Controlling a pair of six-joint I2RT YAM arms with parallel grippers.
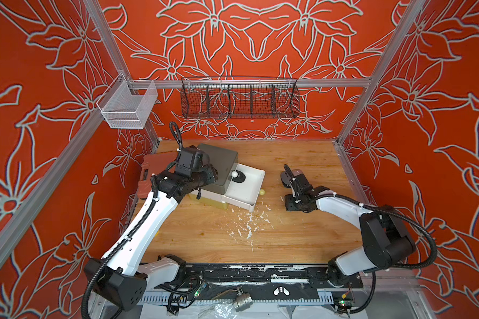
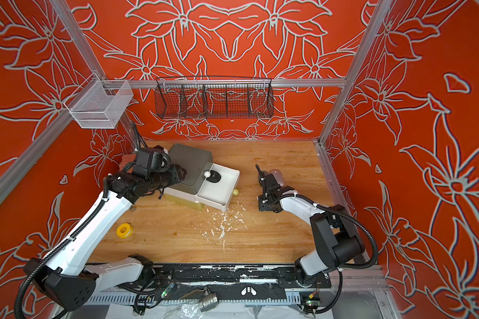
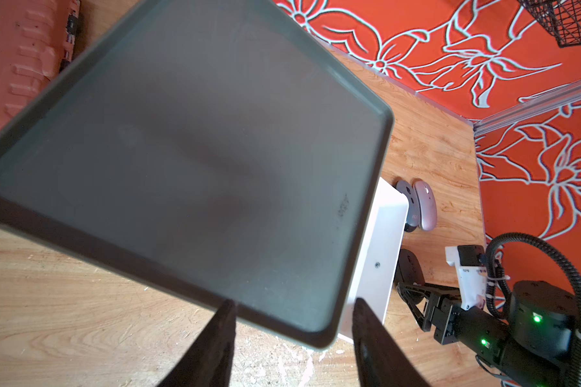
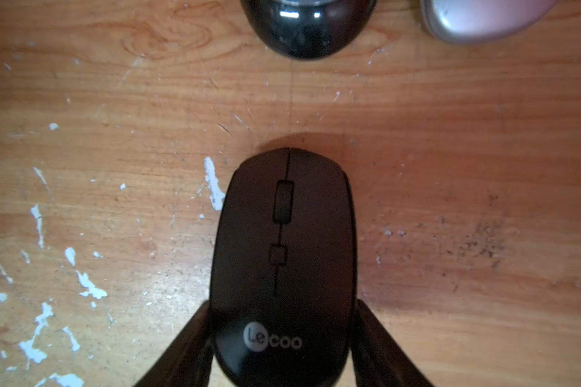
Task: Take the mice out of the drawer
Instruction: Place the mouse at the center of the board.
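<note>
Black mouse [image 4: 282, 261] is clamped between the right jaws; a dark grey mouse [image 4: 307, 30] and a silver mouse [image 4: 483, 20] are seen on the surface [image 4: 450, 167] ahead of them; the left jaws are spread above the cabinet [image 3: 182, 150]

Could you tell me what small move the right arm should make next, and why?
Probably open the right gripper and let go of the black mouse: it looks set down on the table, close to the dark grey mouse and silver mouse already out. A further mouse lies in the open drawer.
</note>
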